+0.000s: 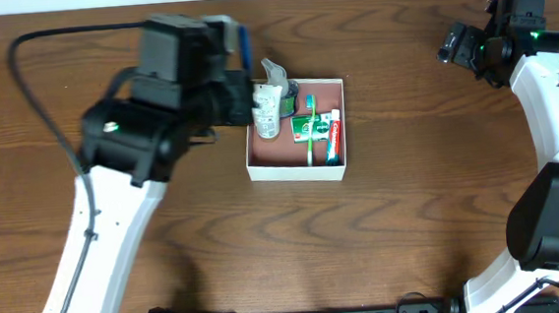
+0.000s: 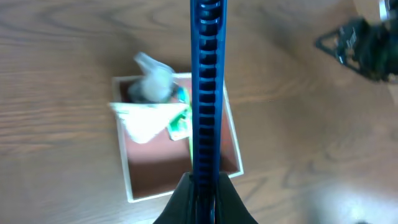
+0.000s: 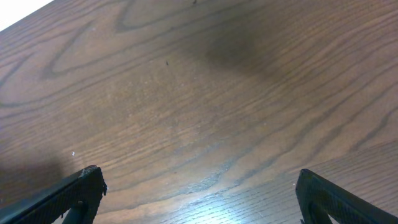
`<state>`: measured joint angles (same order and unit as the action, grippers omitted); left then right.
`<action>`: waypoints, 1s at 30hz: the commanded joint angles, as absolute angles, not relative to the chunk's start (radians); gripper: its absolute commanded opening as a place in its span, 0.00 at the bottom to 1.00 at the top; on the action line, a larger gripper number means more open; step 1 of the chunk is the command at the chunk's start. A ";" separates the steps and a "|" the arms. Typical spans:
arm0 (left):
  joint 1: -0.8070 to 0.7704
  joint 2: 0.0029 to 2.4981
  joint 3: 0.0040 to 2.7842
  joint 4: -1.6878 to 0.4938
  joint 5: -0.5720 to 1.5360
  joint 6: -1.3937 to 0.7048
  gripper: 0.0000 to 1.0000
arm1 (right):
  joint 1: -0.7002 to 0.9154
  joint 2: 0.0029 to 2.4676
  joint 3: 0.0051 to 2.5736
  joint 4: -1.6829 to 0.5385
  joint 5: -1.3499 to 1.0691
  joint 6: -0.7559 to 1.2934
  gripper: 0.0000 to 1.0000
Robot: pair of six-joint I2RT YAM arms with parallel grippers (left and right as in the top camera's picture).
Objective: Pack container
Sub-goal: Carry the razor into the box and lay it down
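Two arms stand at the wooden worktop (image 1: 412, 216). The left arm (image 1: 114, 188) reaches over the middle. The right arm (image 1: 552, 108) is at the far right edge, well apart from the work.

Container (image 1: 295, 173): an open square box with white walls and a pinkish-brown floor, resting flat at the worktop centre. It already holds a white squeeze tube and a clear bottle at its far-left corner. A green toothbrush (image 1: 309, 145) and a toothpaste tube (image 1: 333, 138) lie side by side along the right half. The near-left floor is bare.

Left pincer (image 2: 203, 198): the jaws appear closed on a blue ribbed bar (image 2: 205, 81), which projects straight ahead of the fingers. What the item is cannot be told.

Right pincer (image 3: 199, 199): the jaws are spread wide with nothing between them and only bare worktop below.

Governing relation: the container lies beneath and just ahead of the left pincer, which is by far the nearer of the two. In the overhead view the bar sits just outside the box's far-left corner. Its long axis runs roughly parallel to the toothbrush and tube.

Judgement: placement calls for shifting toward the bare near-left floor, keeping that axis, then lowering before release.
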<state>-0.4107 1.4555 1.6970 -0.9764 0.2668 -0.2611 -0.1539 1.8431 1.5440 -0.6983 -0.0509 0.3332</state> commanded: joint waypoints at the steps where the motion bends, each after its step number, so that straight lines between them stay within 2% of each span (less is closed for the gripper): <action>1: -0.467 1.524 1.706 -0.975 0.273 -0.260 0.06 | -0.150 1.851 1.557 -0.699 -0.042 0.347 0.99; 7: -0.554 1.692 1.706 -0.949 0.272 -0.271 0.06 | -0.150 1.851 1.557 -0.699 -0.042 0.347 0.99; 18: -0.604 1.871 1.706 -0.881 0.273 -0.324 0.07 | -0.150 1.851 1.557 -0.699 -0.042 0.347 0.99; 22: -0.604 1.876 1.706 -0.877 0.273 -0.323 0.39 | -0.150 1.851 1.557 -0.699 -0.042 0.347 0.99; 23: -0.604 1.876 1.706 -0.876 0.273 -0.323 0.43 | -0.150 1.851 1.557 -0.699 -0.042 0.347 0.99; 26: -0.604 1.876 1.706 -0.876 0.273 -0.323 0.50 | -0.150 1.851 1.557 -0.699 -0.042 0.347 0.99; 30: -0.603 1.876 1.706 -0.876 0.273 -0.323 0.51 | -0.150 1.851 1.557 -0.699 -0.042 0.347 0.99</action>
<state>-0.6041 1.8732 1.6966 -0.8772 0.2668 -0.3195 -0.1539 1.8431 1.5436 -0.6983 -0.0509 0.3332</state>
